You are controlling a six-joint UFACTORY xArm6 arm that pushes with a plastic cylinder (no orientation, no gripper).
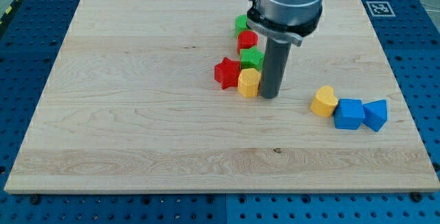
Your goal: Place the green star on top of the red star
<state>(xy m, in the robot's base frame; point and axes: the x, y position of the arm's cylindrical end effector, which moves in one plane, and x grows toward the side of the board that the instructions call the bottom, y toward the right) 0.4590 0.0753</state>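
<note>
- My tip is a bare rod with nothing to spread or pinch; it touches the yellow block at its left.
- The green star lies just up-left of my tip, the red star farther left.
- Step, I judge: approaching. Next, go around and push the green star toward the view's left.

My arm comes down from the view's top, its grey collar wide above the dark rod. The rod stands upright, and my tip rests low, right of centre.
</note>
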